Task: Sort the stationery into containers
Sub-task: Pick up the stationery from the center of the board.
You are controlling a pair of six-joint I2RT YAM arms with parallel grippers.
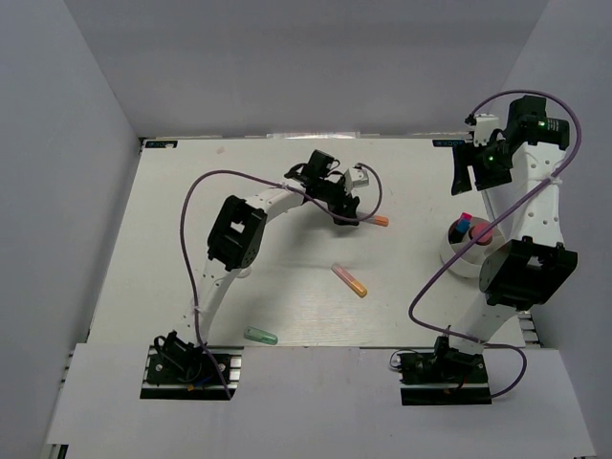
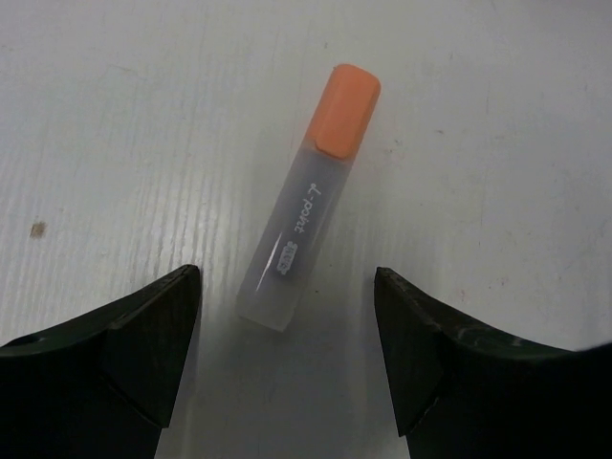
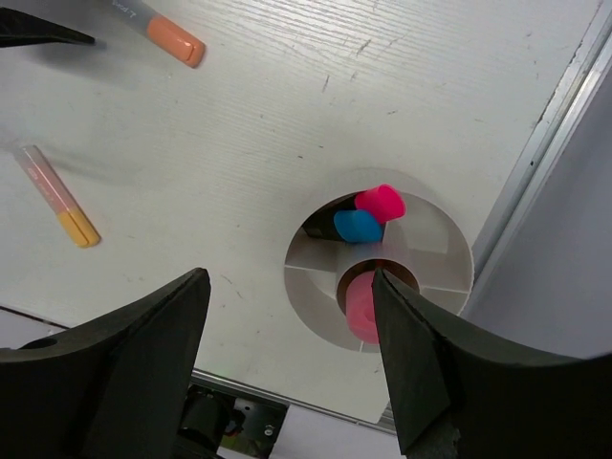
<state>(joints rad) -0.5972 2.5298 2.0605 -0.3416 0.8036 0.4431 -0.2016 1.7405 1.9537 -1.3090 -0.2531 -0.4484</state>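
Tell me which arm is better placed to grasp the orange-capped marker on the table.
Left. The left gripper is open over the orange-capped translucent marker, a finger on each side of its clear end. The right gripper, open too, hangs above the white round cup, well away.

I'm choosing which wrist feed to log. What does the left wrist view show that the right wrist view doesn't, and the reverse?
Only left wrist: the readable print on the orange-capped marker's clear barrel, lying untouched between the fingers of the open left hand. Only right wrist: the white divided container holding a blue-capped marker and a magenta-capped marker, a pink piece in its centre well, a pink-and-yellow marker on the table, and the open right hand. Both: the orange-capped marker and the white table.
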